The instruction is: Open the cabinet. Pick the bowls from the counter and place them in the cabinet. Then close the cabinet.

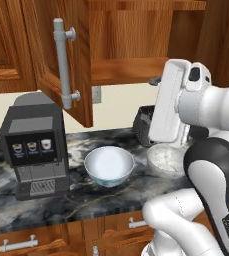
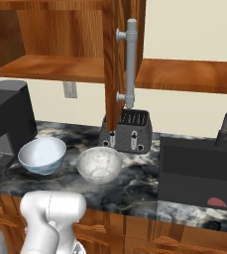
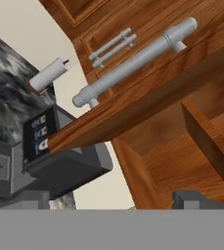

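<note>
The cabinet (image 1: 128, 70) stands open, its left door (image 1: 61, 55) swung out over the coffee machine and its right door (image 2: 112, 59) seen edge-on. Its lower shelf (image 2: 50, 67) is bare. On the counter (image 1: 76, 200) sit the two bowls side by side: the white one with blue outside (image 1: 109, 166) (image 2: 42, 155) and the speckled grey one (image 2: 99, 164), half hidden behind my arm in the left base view (image 1: 163, 159). My gripper (image 3: 113, 202) hangs raised in front of the counter, open and holding nothing. It faces the left door's bar handle (image 3: 133, 63) and the shelf.
A black coffee machine (image 1: 33, 145) stands left of the bowls under the open left door. A dark toaster (image 2: 127, 131) sits against the wall behind the speckled bowl. To the right lie a dark sink (image 2: 199, 173) and faucet (image 2: 226, 126). Drawers (image 1: 18, 244) line the counter front.
</note>
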You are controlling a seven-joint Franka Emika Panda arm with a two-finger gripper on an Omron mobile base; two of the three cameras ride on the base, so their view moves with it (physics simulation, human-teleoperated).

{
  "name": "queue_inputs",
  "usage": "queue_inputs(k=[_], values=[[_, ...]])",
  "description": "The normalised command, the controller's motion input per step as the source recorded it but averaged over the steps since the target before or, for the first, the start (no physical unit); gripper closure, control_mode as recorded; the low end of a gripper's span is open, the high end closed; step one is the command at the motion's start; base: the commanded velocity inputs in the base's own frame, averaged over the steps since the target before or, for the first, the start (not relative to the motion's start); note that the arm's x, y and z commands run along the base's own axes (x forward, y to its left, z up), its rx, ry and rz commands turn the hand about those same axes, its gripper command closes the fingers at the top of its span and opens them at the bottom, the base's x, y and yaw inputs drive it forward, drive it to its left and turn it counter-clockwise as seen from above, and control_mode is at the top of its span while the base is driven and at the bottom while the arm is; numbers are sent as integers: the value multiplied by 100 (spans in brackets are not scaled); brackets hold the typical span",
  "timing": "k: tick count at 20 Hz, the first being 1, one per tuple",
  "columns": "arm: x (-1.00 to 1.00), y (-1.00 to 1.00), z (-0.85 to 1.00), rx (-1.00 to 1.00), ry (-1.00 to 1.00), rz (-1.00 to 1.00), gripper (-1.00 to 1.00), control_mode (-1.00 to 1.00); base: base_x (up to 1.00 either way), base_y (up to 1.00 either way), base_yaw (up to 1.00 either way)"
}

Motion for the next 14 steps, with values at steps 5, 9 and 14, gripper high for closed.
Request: queue_inputs(k=[5, 9, 14], values=[[11, 0, 0, 0, -5, 5, -100, -100, 0, 0, 0], [15, 0, 0, 0, -4, 11, -100, -100, 0, 0, 0], [12, 13, 0, -1, 0, 18, -100, -100, 0, 0, 0]])
